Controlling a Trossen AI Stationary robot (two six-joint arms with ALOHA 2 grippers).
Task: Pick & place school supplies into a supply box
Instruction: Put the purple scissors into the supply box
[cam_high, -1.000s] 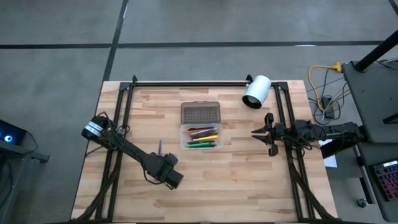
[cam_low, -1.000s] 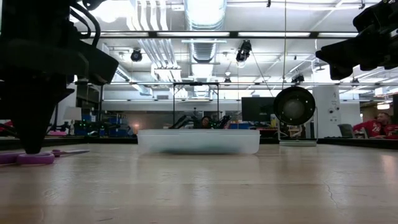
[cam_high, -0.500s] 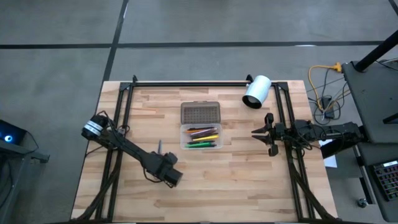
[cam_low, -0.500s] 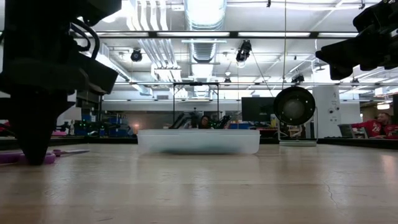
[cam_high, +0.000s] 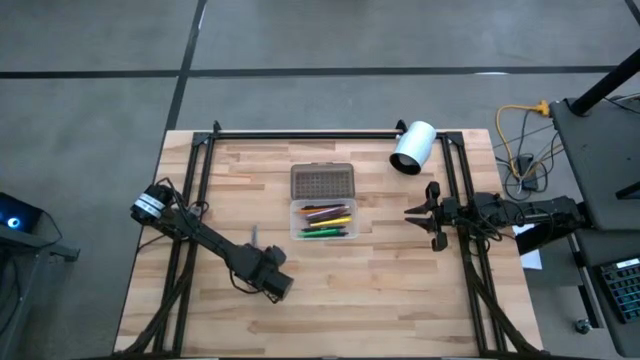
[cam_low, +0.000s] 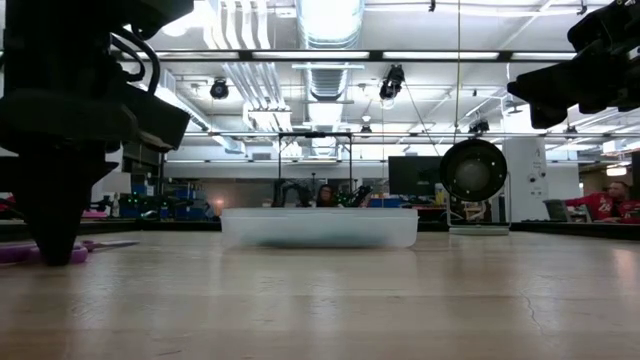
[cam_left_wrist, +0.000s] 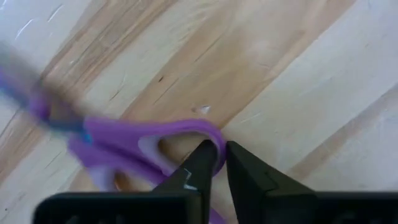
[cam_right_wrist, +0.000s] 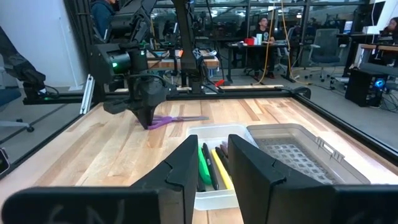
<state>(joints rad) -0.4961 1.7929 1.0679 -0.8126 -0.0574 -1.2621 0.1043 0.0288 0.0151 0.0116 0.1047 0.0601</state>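
The purple-handled scissors (cam_left_wrist: 124, 140) lie flat on the wood toward the table's left (cam_high: 253, 236). My left gripper (cam_left_wrist: 221, 152) stands over their handle end, fingers pointing down at the table (cam_low: 52, 255), shut on the scissors. The clear supply box (cam_high: 323, 220) sits mid-table, holding several coloured pens and pencils. Its grey dotted lid (cam_high: 322, 182) lies open on the far side. My right gripper (cam_right_wrist: 211, 152) waits open at the table's right edge (cam_high: 415, 212), pointing toward the box. My left gripper pinches the rim of one purple handle loop (cam_left_wrist: 216, 135) between its two fingers. One finger (cam_left_wrist: 200, 163) stands inside the loop and the other outside. It comes from above, pointing down. The scissors lie flat on the table, blades pointing away toward the far side.
A white cylinder (cam_high: 412, 147) lies near the far right corner. Black frame rails run along the left, right and far edges (cam_high: 300, 133). Bare wood stretches between the scissors and the box and along the near side. People sit in the room beyond.
My left gripper has come down a little to the tabletop and now covers the scissors' handle loop, which showed beside its fingers a second ago. The visible blade has shifted slightly. My right arm has kept still.
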